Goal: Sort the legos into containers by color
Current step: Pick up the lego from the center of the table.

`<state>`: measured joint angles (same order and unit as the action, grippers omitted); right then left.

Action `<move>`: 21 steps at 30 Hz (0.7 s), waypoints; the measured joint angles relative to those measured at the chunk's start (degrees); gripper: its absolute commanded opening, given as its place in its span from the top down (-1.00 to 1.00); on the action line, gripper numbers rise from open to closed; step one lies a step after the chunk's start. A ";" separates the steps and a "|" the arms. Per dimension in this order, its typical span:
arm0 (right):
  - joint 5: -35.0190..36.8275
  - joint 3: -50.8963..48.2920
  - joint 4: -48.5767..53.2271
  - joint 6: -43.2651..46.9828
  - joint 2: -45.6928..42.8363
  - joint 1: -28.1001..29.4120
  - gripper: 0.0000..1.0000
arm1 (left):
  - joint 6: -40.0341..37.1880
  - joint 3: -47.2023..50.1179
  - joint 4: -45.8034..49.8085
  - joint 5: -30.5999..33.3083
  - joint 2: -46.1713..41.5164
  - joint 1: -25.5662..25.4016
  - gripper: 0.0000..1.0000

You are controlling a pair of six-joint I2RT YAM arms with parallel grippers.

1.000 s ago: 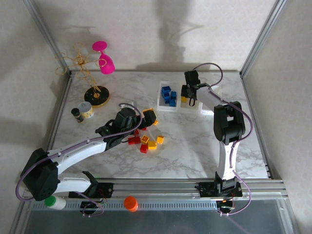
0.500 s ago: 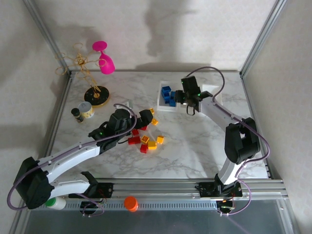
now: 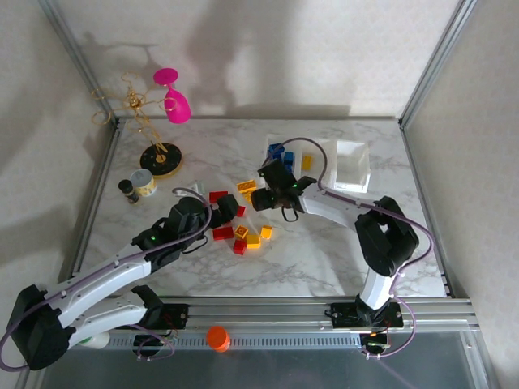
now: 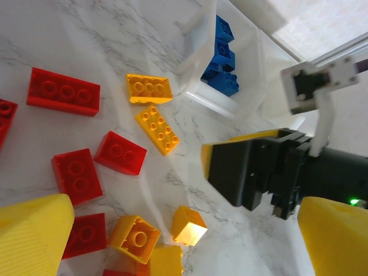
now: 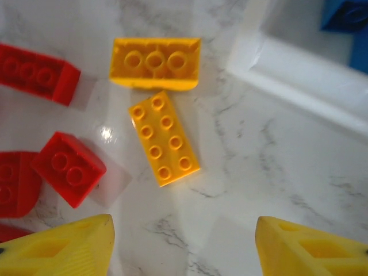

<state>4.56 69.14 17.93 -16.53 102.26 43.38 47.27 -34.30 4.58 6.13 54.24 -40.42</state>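
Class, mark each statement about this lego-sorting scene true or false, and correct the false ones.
1. The blue legos lie in a tray. True.
2. The right tool grips a yellow lego. False: it is open and empty, above two yellow legos on the table.
3. Red legos lie loose on the table. True.
4. The pink goblet stands among the loose legos. False: it is far left, by the gold wire stand.

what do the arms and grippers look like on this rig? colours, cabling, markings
The left arm and right arm: white links, black joint housings, a thin purple cable looping outside each. The left gripper and right gripper: black bodies, yellow fingers. Green light on the right gripper's body. No markings legible.
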 measured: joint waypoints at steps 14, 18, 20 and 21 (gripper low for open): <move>1.90 9.49 2.05 6.58 12.39 1.55 -0.28 | 2.36 2.62 2.91 3.17 -3.93 0.00 -0.99; 2.91 11.63 2.84 7.67 14.51 1.55 -0.22 | 2.36 2.62 3.08 3.87 -3.96 0.02 -0.99; 2.91 12.37 3.06 8.26 15.39 1.55 -0.18 | 2.38 2.62 3.08 4.07 -3.96 0.00 -0.99; 2.91 12.76 3.26 8.50 15.76 1.55 -0.16 | 2.36 2.62 3.08 4.20 -3.96 0.00 -0.99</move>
<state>7.46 81.91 21.19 -8.03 118.02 44.93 49.63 -31.68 7.66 10.33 50.28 -40.42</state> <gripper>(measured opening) 0.601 0.996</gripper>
